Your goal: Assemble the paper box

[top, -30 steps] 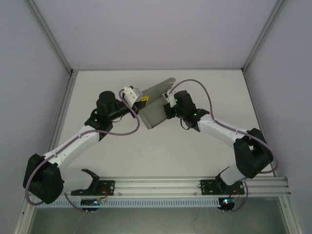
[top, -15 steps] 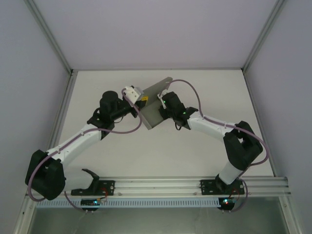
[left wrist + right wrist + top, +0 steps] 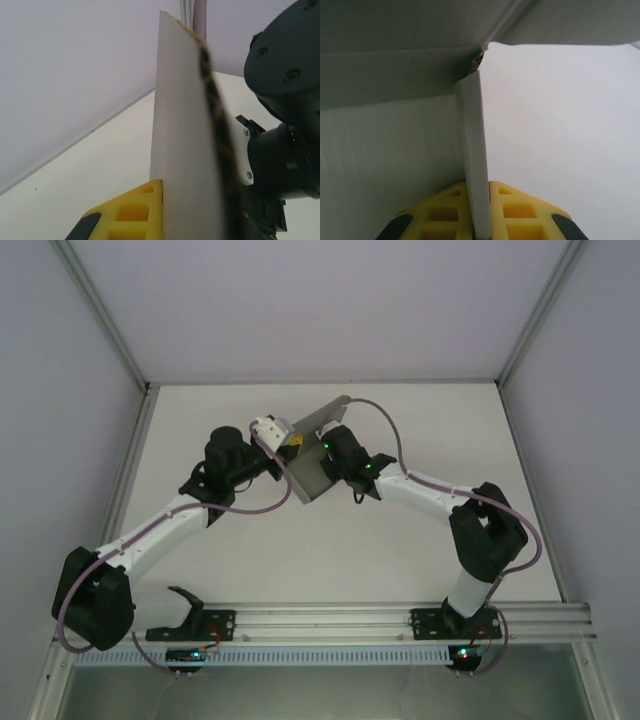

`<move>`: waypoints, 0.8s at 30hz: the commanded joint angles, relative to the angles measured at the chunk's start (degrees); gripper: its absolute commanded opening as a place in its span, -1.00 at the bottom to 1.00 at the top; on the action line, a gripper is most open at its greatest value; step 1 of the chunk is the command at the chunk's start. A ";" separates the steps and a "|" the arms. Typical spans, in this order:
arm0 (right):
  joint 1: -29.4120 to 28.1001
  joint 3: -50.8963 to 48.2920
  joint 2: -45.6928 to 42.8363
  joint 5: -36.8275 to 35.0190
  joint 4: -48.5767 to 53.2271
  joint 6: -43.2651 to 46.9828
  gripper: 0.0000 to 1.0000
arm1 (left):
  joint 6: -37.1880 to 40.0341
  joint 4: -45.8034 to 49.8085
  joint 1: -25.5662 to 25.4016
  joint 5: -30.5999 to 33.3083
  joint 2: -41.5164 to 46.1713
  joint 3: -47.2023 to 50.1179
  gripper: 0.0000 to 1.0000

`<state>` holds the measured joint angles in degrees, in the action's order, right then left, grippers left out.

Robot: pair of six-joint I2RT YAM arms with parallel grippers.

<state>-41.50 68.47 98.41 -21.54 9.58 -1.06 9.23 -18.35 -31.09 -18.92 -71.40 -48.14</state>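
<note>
Grey paper box (image 3: 312, 476), flaps pinched by left gripper (image 3: 291, 448), by right gripper (image 3: 481, 212)

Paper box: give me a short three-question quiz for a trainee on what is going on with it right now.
1. True or false: the paper box lies on the table with no gripper touching it.
2. Pick one. The right gripper is: A open above the box, B shut on its edge, C shut on a cable.
3. Short answer: how many grippers hold the box?

Key
1. False; it is held up off flat.
2. B.
3. Two; the left gripper clamps it as well.
</note>
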 commanded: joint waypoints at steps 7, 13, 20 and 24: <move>3.19 -6.01 2.59 -26.16 0.75 3.88 -0.95 | -3.72 -3.69 -0.83 -4.80 4.00 -2.39 -1.00; 2.70 -4.05 5.34 -28.88 3.77 2.88 -0.80 | -4.46 -4.81 -0.91 -4.99 3.95 -2.10 -1.00; 2.63 -1.37 8.08 -30.56 6.90 1.94 -0.85 | -4.58 -4.71 -0.93 -4.80 3.23 -2.65 -1.00; 3.39 -3.77 4.06 -22.29 4.42 0.10 -0.85 | -4.33 -4.38 -0.88 -4.37 2.98 -2.76 -1.00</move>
<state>-44.40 68.53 101.06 -32.56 4.62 0.47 7.84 -19.99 -31.09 -16.82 -72.18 -48.14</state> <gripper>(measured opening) 0.113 0.061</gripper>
